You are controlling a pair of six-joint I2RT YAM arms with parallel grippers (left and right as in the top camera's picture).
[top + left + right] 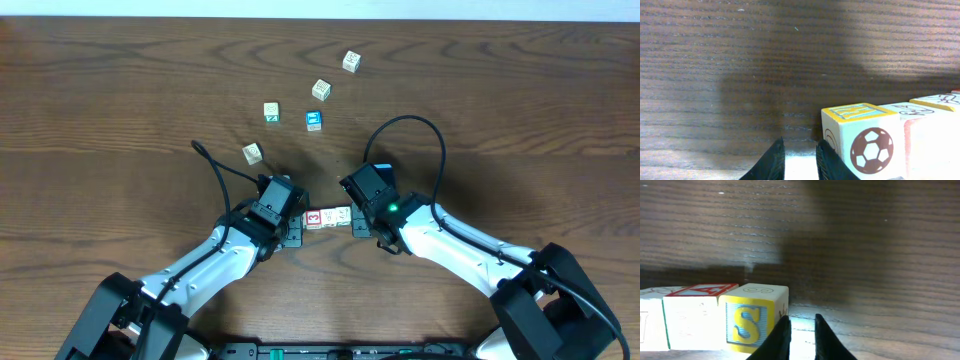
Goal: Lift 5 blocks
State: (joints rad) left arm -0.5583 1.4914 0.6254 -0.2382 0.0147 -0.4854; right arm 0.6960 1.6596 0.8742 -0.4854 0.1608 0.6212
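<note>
Narrowly parted, empty at left pincer and right pincer; flanking row of small printed wooden cubes on brown wooden table.

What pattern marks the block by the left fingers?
Block shows brown soccer ball; left wrist view.

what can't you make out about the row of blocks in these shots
overhead: both ends of the row run under the left gripper and right gripper, so its block count is unclear
left wrist: right edge cuts the row off past the football block
right wrist: left edge cuts it off past the S block
overhead: loose blocks, pictures too small to read
</note>
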